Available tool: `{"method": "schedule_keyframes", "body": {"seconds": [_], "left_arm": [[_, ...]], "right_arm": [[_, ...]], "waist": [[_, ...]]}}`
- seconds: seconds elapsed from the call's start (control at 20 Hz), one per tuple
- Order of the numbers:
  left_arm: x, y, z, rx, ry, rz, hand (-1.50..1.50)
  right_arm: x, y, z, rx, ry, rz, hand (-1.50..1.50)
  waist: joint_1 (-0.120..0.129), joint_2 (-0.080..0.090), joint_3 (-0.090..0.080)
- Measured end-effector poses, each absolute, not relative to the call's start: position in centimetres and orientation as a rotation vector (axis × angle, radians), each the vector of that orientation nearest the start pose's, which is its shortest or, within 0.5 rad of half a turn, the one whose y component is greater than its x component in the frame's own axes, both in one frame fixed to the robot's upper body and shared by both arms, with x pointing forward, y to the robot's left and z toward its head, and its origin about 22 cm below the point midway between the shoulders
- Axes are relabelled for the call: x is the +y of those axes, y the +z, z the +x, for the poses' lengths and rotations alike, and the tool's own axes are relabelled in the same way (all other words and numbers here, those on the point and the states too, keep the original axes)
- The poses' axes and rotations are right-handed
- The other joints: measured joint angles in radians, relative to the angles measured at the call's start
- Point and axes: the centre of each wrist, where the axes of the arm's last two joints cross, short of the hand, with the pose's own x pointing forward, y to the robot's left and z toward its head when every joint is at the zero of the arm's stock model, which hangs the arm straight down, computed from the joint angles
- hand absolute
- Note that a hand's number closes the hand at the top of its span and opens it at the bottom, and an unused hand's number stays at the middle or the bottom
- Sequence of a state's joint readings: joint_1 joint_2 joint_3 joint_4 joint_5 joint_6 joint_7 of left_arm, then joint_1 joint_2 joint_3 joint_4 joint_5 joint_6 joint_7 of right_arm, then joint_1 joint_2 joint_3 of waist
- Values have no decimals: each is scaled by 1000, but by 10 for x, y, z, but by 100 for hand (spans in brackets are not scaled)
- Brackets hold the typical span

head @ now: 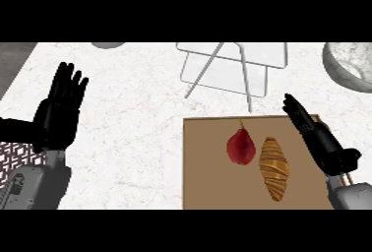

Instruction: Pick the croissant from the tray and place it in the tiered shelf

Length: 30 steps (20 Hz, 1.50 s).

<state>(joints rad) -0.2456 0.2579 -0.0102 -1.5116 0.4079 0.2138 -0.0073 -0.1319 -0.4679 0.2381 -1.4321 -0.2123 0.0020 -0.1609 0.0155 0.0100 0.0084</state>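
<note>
The white speckled stone counter (131, 147) carries a flat brown rectangular tray (210, 187) at near right, and beyond it, farther back, stands a white wire-framed tiered shelf (232, 69). On the tray lie a golden-brown striped croissant (274, 167) and, just left of it, a dark red pear (240, 146). The left hand (62, 110) rests at the left with straight fingers and holds nothing, while the right hand (316, 138), also straight-fingered and holding nothing, hovers over the tray's right edge, just right of the croissant.

Just one view here, head-mounted, staring steeply down at the counter (131, 147). Fairly close in, both forearms poking up from the bottom edge. Nothing else to compare overlap with, so no shared area.
</note>
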Motion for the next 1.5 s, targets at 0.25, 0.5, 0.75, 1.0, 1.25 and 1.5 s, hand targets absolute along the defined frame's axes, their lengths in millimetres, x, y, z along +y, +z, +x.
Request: {"method": "schedule_keyframes", "body": {"seconds": [0.25, 0.5, 0.75, 1.0, 1.25, 1.5], "left_arm": [[296, 44, 285, -1588, 104, 116, 0], [323, 17, 262, -1430, 38, 237, 0], [340, 10, 249, -1361, -16, 266, 0], [349, 1, 235, -1332, -30, 275, 0], [354, 0, 231, -1325, -35, 282, 0], [355, 1, 230, -1325, -37, 285, 0]], "right_arm": [[-252, 34, 281, -1711, 254, -176, 150], [-292, 21, 277, -1603, 52, -693, -150], [-232, -10, 261, -1564, -84, -888, -150], [-195, -27, 244, -1485, -57, -993, -150], [-199, -42, 234, -1312, 47, -1102, -150], [-197, -41, 233, -1090, 203, -1124, -150]], "waist": [[-3, -8, -7], [-38, -8, -17], [-21, -14, -15], [-23, -19, -19], [-35, -22, -25], [-28, -24, -29]]}}
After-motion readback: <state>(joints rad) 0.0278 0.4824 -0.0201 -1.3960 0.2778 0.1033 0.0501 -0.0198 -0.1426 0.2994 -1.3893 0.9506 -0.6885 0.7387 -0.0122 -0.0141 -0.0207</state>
